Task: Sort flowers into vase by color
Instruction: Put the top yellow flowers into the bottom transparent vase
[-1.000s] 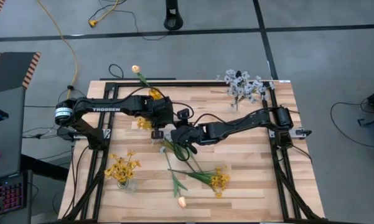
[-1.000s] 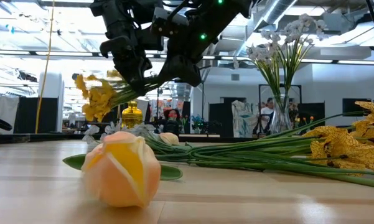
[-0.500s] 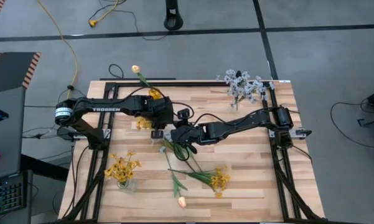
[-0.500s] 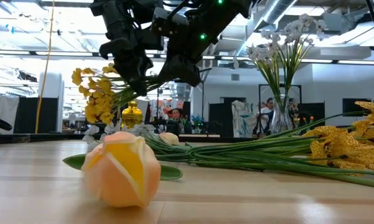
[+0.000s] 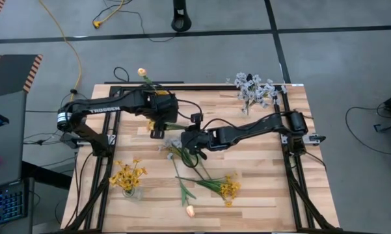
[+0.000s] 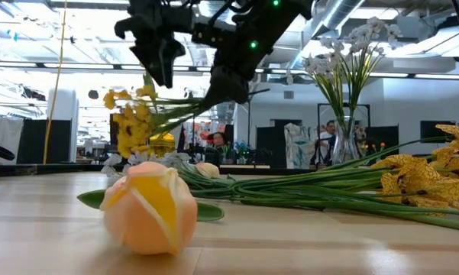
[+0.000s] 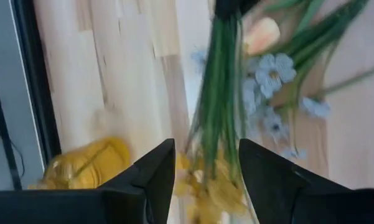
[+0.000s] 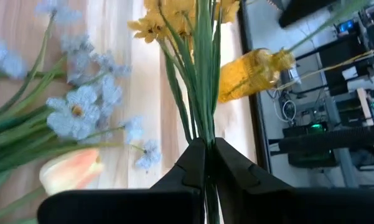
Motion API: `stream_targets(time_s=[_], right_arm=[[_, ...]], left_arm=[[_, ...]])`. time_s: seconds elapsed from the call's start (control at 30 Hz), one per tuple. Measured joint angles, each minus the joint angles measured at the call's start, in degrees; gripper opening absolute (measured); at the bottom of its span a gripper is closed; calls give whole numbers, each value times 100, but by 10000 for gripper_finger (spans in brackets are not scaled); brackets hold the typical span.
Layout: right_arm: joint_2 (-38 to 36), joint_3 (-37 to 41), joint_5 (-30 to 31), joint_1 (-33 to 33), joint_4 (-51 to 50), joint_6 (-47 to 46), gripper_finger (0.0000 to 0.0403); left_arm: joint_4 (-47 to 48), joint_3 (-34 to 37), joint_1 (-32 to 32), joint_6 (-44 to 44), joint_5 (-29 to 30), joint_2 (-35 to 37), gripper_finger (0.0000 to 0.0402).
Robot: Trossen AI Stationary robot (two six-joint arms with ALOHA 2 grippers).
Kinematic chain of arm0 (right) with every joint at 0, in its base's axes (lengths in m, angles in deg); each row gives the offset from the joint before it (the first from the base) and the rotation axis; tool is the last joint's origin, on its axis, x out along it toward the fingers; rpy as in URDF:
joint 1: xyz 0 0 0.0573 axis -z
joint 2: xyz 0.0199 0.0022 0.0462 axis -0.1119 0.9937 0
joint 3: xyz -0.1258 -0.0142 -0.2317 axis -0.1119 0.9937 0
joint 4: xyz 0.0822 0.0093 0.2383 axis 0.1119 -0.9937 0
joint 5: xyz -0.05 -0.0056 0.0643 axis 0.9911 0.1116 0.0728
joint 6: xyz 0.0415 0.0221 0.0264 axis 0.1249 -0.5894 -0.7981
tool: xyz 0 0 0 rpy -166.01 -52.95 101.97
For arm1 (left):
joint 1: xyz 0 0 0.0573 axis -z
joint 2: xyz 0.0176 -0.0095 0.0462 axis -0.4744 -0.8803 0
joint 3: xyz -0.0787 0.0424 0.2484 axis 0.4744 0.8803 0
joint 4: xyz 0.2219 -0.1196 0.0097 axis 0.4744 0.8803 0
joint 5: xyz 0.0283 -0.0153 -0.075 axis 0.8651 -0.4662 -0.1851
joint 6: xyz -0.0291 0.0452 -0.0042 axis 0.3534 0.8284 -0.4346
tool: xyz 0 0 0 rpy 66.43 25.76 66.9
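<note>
Between pinched right fingers, thin green stems

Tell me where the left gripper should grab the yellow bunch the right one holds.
Probably the bare green stems, between the right gripper and the yellow blossoms. The open left gripper hangs above; descend with fingers straddling the stems, which slope only gently.

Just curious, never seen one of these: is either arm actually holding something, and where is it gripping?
The right tool pinches a yellow flower sprig by its green stems. The left tool is open, holding nothing.
</note>
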Motion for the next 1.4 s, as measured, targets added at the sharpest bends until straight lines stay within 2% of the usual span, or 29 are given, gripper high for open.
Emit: stream_targets(time_s=[0.2, 0.47, 0.73, 0.9, 1.17, 1.4], right_arm=[[-244, 93, 127, 33, -212, -445, 47], [-692, 319, 168, 160, -155, -1044, 47], [-844, 874, 164, 190, 1562, -1208, 47], [-835, 1019, 160, 223, 2901, -1225, 47], [-819, 1019, -69, 358, 4036, -1494, 47], [-817, 1019, -637, 480, 4914, -1510, 47]], left_arm=[[129, 58, -42, -323, -389, 749, 167], [-516, 837, -51, -1240, -369, 2518, 167], [-1505, 2325, -51, -2053, -55, 4325, 167], [-2171, 3258, -52, -2430, -47, 5153, 167], [-4423, 4596, -50, -2777, -33, 5726, 167], [-6001, 5048, -50, -2577, -35, 5544, 167]])
